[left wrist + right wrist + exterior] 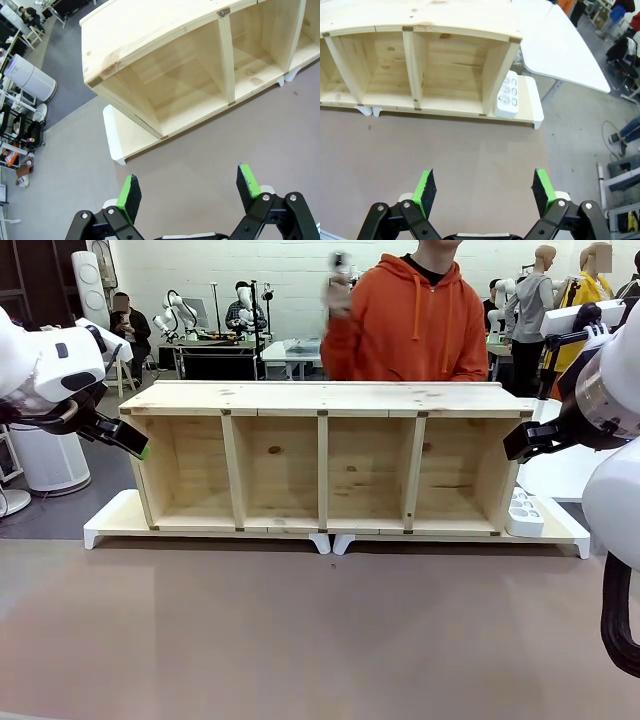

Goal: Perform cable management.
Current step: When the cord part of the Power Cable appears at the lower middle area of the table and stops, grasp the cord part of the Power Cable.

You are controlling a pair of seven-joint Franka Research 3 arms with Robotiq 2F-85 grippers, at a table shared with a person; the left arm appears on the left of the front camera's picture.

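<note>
Left gripper (189,186), fingers apart and empty, hovers off the wooden shelf's (150,45) left end. Right gripper (485,186), likewise spread and empty, hangs off its right end. A white power strip (507,95) lies just beside the shelf's right wall. A person (405,325) stands behind the shelf.

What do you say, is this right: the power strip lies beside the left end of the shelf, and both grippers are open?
Not quite. The power strip lies beside the right end of the shelf, not the left; the right wrist view shows it. The left gripper and right gripper are indeed open.
</note>
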